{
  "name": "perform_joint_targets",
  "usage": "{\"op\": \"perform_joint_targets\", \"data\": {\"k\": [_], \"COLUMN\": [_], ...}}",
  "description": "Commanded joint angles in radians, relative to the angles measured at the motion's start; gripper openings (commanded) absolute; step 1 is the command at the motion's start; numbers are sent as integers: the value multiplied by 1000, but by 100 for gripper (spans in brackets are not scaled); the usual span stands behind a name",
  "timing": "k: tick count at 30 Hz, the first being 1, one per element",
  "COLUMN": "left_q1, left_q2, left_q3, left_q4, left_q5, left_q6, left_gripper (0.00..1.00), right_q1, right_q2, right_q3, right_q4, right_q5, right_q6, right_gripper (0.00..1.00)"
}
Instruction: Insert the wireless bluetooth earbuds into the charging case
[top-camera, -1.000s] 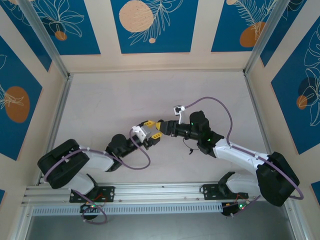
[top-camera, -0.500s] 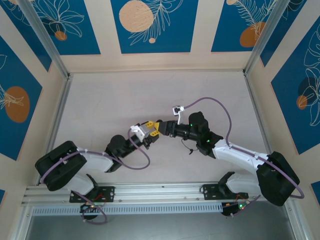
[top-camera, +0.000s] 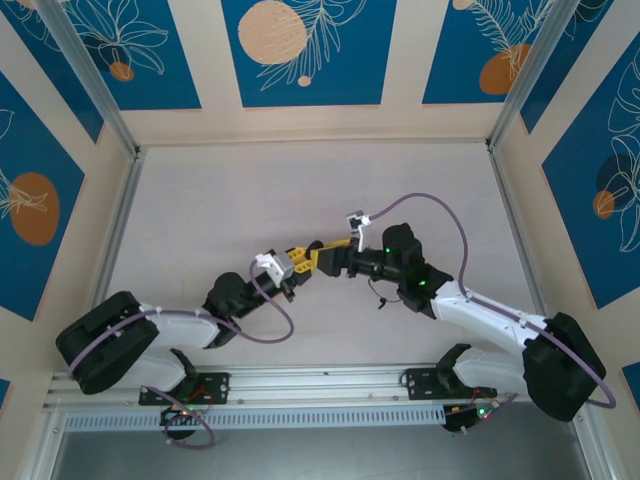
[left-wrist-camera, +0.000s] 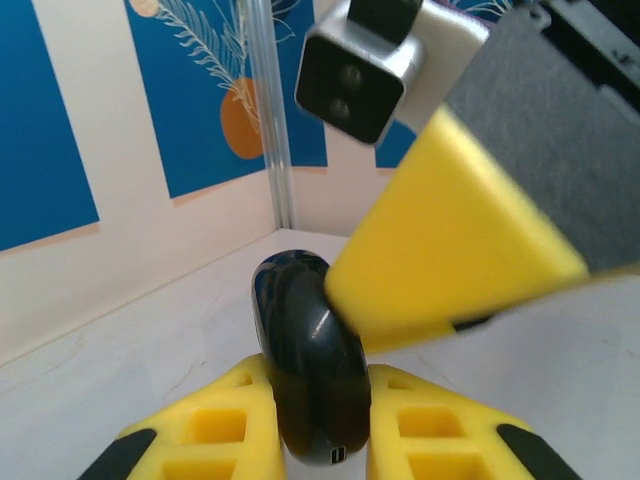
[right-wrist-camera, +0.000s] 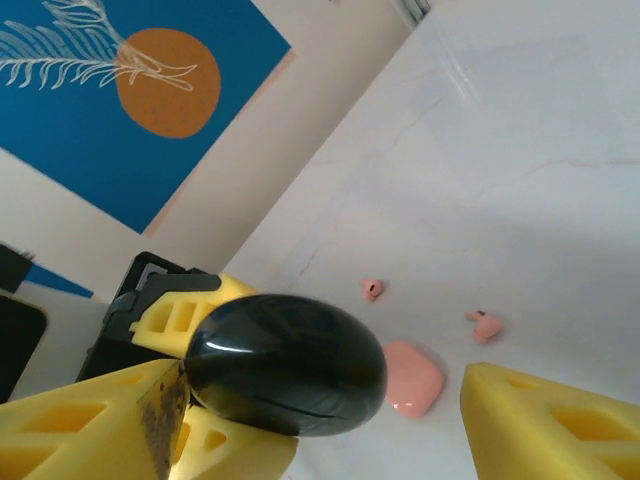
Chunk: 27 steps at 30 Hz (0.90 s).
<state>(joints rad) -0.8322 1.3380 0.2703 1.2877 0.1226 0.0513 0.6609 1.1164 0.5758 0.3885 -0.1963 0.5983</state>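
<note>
A glossy black charging case (left-wrist-camera: 308, 385) stands on edge between the yellow fingers of my left gripper (left-wrist-camera: 318, 388), which is shut on it. In the right wrist view the same black case (right-wrist-camera: 285, 365) sits against one finger of my right gripper (right-wrist-camera: 320, 400). That gripper is open, with a wide gap to its other finger (right-wrist-camera: 560, 430). In the top view the left gripper (top-camera: 291, 264) and right gripper (top-camera: 320, 255) meet tip to tip at mid-table. Two small salmon-pink earbuds (right-wrist-camera: 372, 289) (right-wrist-camera: 485, 325) lie on the table beyond.
A pink charging case (right-wrist-camera: 412, 378), closed, lies on the pale table between the two pink buds. The right arm's purple cable (top-camera: 440, 205) arcs above the table. Walls and aluminium rails (top-camera: 120, 215) bound the workspace on all sides.
My left gripper has closed onto the black case. The right gripper has opened and let go of it. Both grippers have stayed at nearly the same place.
</note>
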Motion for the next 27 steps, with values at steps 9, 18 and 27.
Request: {"op": "perform_joint_targets", "data": {"k": [9, 18, 27], "left_q1": [104, 123, 122], "left_q2": [-193, -252, -278], "left_q3": [23, 28, 35], "left_q4": [-240, -280, -304], "left_q5": [360, 549, 573], "left_q6": [-30, -4, 15], "left_gripper": [13, 12, 12], "right_q1": [-207, -205, -156], "right_q2": [-114, -71, 24], "right_q3": [53, 153, 253], "right_q4": [-257, -528, -644], "right_q5": [-540, -643, -675], "right_q6": [-753, -1152, -1239], "right_gripper": [64, 61, 59]}}
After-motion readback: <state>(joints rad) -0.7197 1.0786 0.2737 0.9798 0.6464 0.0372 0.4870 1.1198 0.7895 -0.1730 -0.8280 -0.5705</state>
